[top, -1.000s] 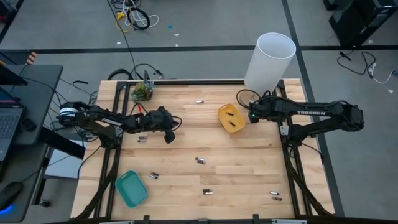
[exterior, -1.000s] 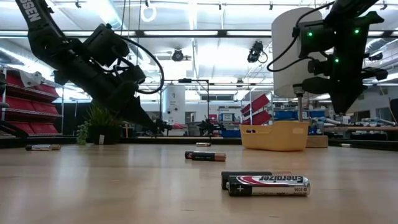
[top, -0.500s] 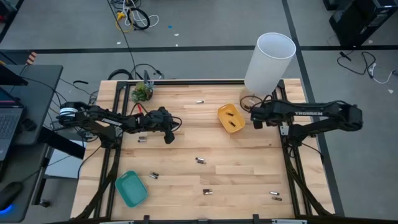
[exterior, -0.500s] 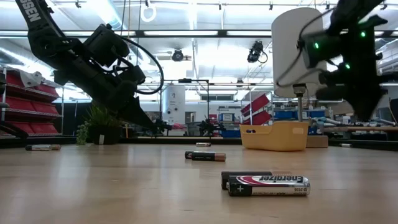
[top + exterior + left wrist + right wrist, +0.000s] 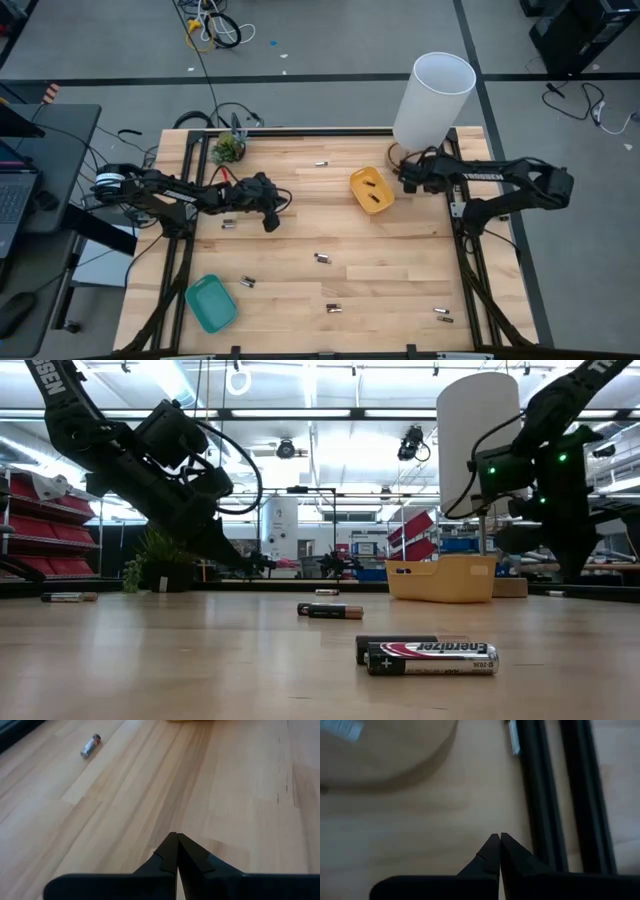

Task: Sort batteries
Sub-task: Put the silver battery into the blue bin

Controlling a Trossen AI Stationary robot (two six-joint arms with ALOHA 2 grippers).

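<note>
Several batteries lie loose on the wooden table: one far off (image 5: 321,163), one at the middle (image 5: 322,258), two close to the low camera (image 5: 430,656), one in my left wrist view (image 5: 90,746). The yellow tray (image 5: 371,190) holds dark batteries. The teal tray (image 5: 211,302) sits near left. My left gripper (image 5: 272,222) hangs shut and empty just above the wood (image 5: 176,836), left of centre. My right gripper (image 5: 404,183) is shut and empty (image 5: 495,836), pointing down between the yellow tray and the table's right rail.
A tall white cylinder (image 5: 432,100) stands at the far right corner, just behind my right gripper. A small plant (image 5: 229,149) stands at the far left. Dark frame rails (image 5: 540,795) run along the table's right edge. Two batteries lie near right (image 5: 441,313).
My right arm has swung a little toward the table's right edge and sunk lower beside the yellow tray, its wrist turning as it went. My left arm has kept still.
</note>
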